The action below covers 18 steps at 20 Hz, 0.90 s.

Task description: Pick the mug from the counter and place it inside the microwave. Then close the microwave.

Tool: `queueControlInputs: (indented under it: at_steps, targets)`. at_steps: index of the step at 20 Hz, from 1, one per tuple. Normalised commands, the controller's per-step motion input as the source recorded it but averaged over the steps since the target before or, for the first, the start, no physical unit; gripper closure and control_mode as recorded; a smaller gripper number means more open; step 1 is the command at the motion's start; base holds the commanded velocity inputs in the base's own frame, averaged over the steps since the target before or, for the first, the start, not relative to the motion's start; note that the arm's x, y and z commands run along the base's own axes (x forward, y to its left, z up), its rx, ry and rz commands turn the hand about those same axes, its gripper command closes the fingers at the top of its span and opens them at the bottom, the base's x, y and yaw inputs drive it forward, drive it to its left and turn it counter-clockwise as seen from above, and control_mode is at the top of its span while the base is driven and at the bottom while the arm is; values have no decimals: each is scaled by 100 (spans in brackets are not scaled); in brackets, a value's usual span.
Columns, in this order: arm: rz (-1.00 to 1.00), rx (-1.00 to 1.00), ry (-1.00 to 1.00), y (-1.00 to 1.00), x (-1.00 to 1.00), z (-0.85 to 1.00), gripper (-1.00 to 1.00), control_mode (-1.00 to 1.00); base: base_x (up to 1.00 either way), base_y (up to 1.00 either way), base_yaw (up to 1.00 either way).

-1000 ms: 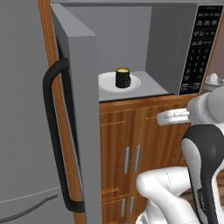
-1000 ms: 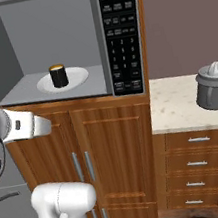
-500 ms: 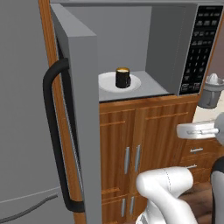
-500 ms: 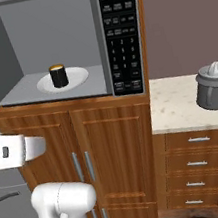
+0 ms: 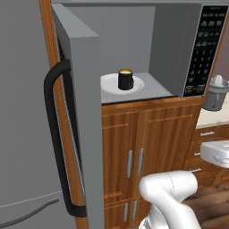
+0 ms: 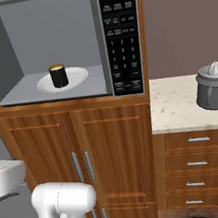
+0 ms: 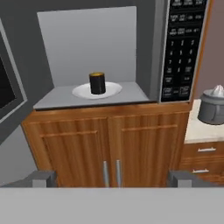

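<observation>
While microwave [image 6: 69,42] door [image 5: 78,116] hangs wide open, mug [image 7: 97,83] stands upright on white round plate [image 7: 82,91] inside cavity, well ahead of gripper [image 7: 113,178] and above it. Gripper fingertips [image 7: 41,178] sit far apart at bottom of hand view, nothing between them: spread wide, empty. Keypad panel [image 7: 181,48] up ahead, right of gripper. Wooden cabinet doors [image 7: 109,144] directly in front of fingers. Grey juicer [image 7: 213,106] on counter [image 6: 182,110], further right, clear of gripper.
</observation>
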Motion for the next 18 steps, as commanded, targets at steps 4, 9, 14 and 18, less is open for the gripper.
queueControlInputs:
  at_steps: [4,9,14,18]
  targets:
    - [-7,-2,-25,0,-40,29,-100,-100,0,0,0]
    - [-6,-1,-27,0,-38,31,-100,-100,0,0,0]
    - [-4,0,-24,4,-35,17,-100,-100,0,0,0]
    - [-5,-3,-12,4,-36,1,-100,-100,0,0,0]
